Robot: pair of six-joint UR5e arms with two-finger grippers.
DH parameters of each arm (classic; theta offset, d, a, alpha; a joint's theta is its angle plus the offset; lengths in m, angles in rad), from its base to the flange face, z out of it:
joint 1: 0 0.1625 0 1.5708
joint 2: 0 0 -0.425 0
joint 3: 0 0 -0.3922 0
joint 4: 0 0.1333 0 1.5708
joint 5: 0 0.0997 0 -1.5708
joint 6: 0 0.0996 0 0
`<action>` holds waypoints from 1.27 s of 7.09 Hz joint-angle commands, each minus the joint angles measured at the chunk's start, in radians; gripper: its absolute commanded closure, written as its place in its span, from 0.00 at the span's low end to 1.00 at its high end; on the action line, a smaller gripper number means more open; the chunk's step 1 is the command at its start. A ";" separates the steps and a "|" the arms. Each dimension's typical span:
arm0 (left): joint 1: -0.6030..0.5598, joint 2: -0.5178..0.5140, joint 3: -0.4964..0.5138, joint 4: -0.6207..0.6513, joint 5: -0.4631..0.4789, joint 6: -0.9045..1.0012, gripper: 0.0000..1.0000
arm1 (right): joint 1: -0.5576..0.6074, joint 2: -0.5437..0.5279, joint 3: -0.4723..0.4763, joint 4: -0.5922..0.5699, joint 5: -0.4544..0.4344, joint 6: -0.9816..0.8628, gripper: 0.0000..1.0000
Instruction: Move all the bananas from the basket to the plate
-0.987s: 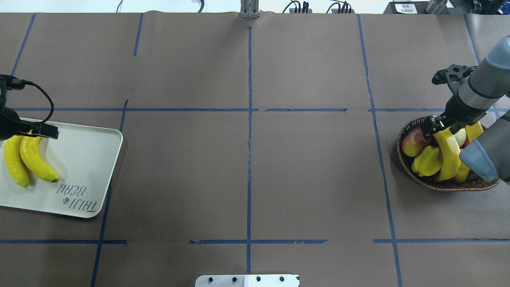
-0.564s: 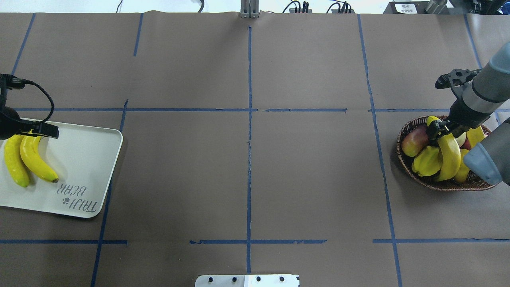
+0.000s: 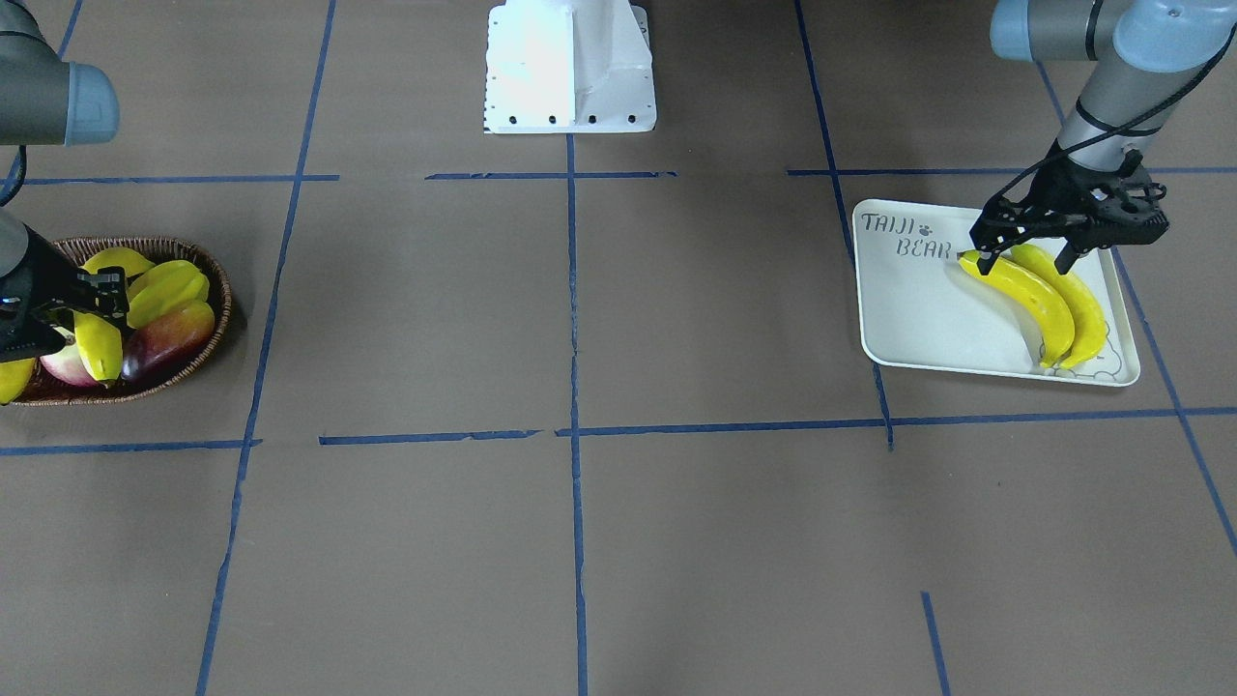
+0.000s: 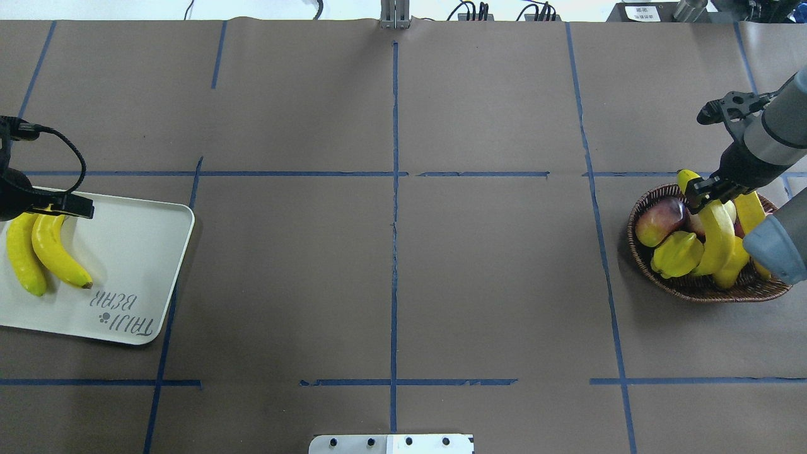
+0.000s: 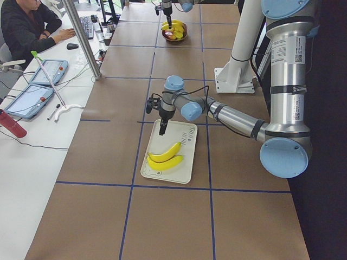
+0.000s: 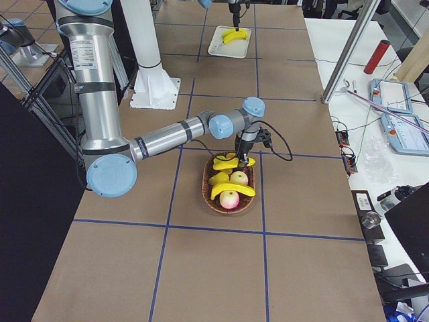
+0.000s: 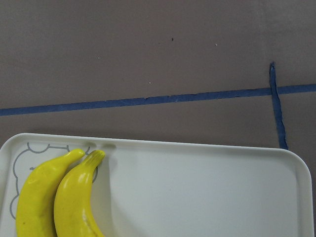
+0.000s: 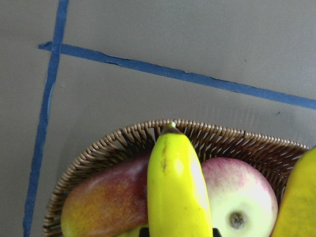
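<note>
One banana, clamped by the right gripper, is still in the basket, a third transfer begun; the left gripper is spread open above the plate.

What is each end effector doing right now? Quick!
Left end effector: open, empty, above the plate.
Right end effector: closed on a banana at the basket.
</note>
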 commanded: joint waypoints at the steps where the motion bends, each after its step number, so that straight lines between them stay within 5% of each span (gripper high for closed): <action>1: 0.000 0.000 -0.002 0.002 0.000 0.001 0.00 | 0.020 0.029 0.105 -0.104 0.041 0.005 1.00; 3: 0.000 -0.038 -0.031 0.096 -0.087 -0.001 0.00 | 0.031 0.149 0.132 -0.100 0.095 0.069 1.00; 5: 0.003 -0.248 -0.066 0.366 -0.129 -0.122 0.00 | 0.025 0.340 0.138 -0.090 0.088 0.311 1.00; 6: 0.008 -0.295 -0.060 0.357 -0.182 -0.278 0.00 | 0.012 0.382 0.150 -0.067 0.070 0.379 1.00; 7: 0.021 -0.368 -0.054 0.347 -0.213 -0.453 0.00 | -0.035 0.408 0.146 0.066 -0.045 0.485 1.00; 9: 0.051 -0.453 -0.056 0.289 -0.215 -0.771 0.00 | -0.223 0.412 0.141 0.322 -0.410 0.750 1.00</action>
